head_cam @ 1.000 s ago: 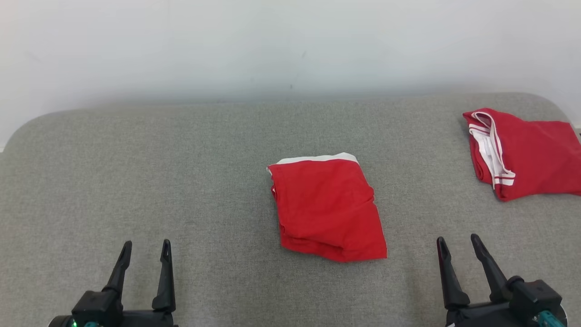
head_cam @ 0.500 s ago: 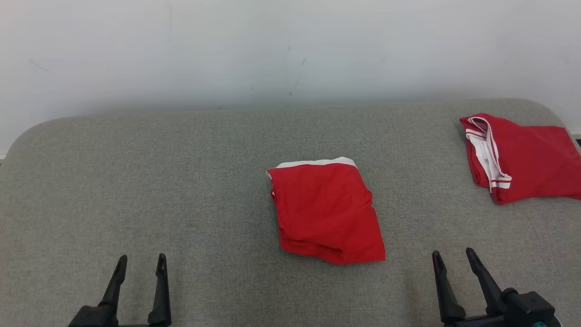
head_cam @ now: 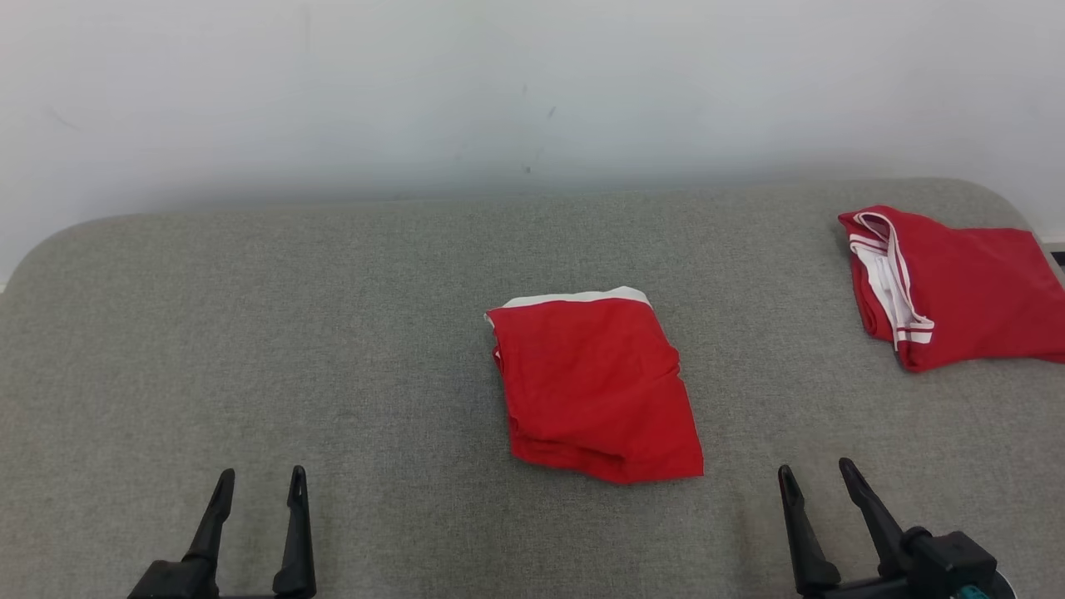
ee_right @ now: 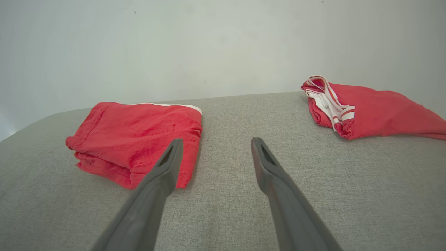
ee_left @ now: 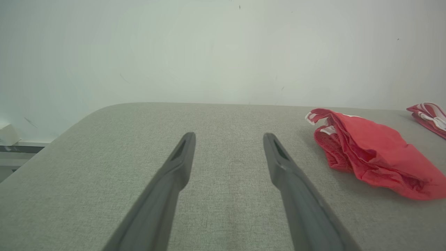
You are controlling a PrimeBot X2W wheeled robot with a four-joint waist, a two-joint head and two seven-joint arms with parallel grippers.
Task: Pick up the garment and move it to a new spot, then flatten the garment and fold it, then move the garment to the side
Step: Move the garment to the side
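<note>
Both pincers gape empty: left gripper (head_cam: 261, 476) and right gripper (head_cam: 815, 468) sit low over the grey cushion (head_cam: 250, 333). The folded red garment (head_cam: 595, 387) lies mid-cushion, ahead and between them, nearer the right gripper. A second red garment (head_cam: 957, 287) lies far right.

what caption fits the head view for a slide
Left gripper and right gripper open and empty, folded red garment centred on grey cushion, second red garment at far right.

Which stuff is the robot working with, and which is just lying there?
For the job: folded red cloth garment with white edge, centre; open left gripper; open right gripper.
Probably just lying about: red garment with white striped trim, far right; grey fabric surface.
</note>
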